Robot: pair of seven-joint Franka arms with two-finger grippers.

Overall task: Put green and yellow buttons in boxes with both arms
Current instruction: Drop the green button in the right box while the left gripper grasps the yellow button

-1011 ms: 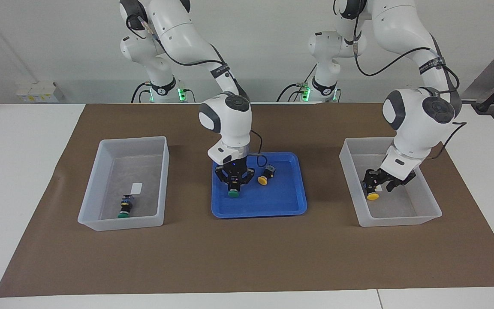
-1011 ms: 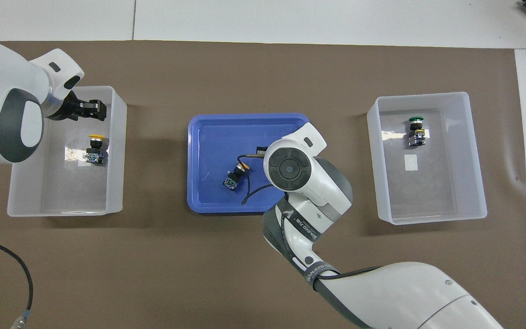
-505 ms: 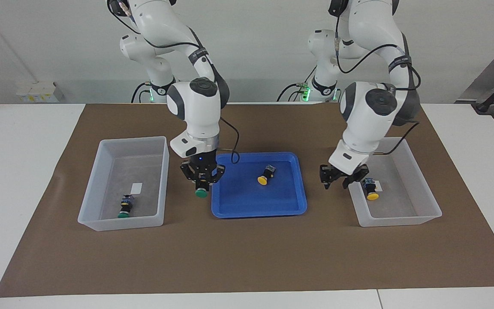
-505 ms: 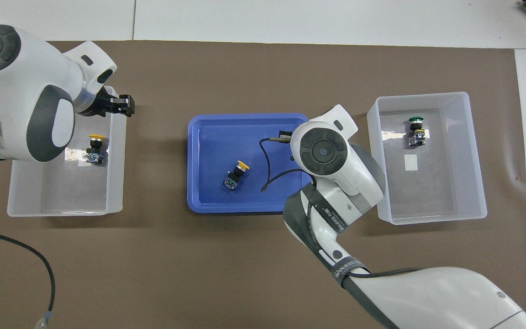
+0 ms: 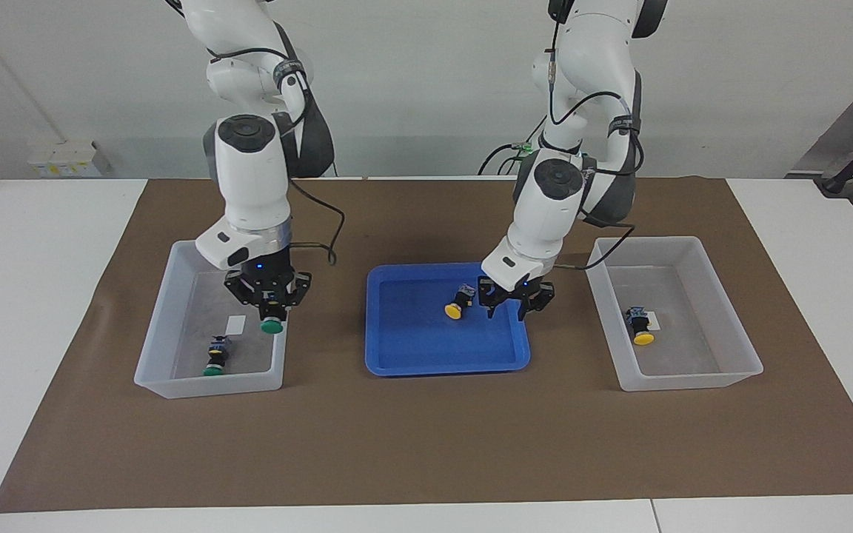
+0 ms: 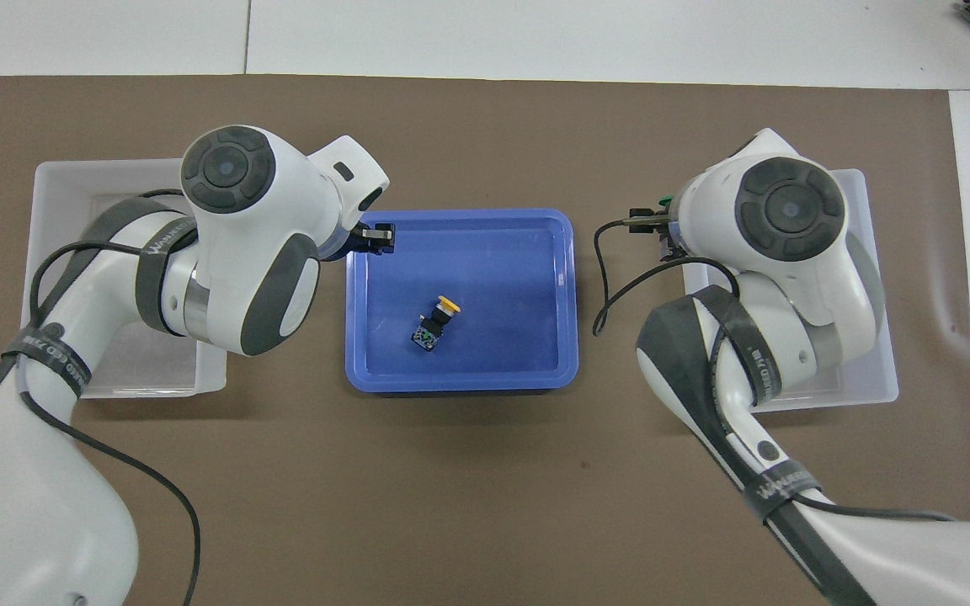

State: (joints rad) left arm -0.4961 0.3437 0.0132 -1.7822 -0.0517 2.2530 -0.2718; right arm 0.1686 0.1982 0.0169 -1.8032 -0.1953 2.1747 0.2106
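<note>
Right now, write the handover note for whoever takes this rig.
Right gripper: shut on a green-capped button, held over the translucent plastic bin at the right arm's end.
Left gripper: open, empty, over the shallow blue tray, beside the yellow-capped button lying in the tray.
Done: one green button lying in the right arm's bin; one yellow button in the left arm's bin.
Left: release the held green; pick and bin the tray's yellow.

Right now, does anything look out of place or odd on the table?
Nothing stands out. One yellow button lies tipped in the blue tray, waiting to be sorted; both boxes sit straight, each with a button inside.
</note>
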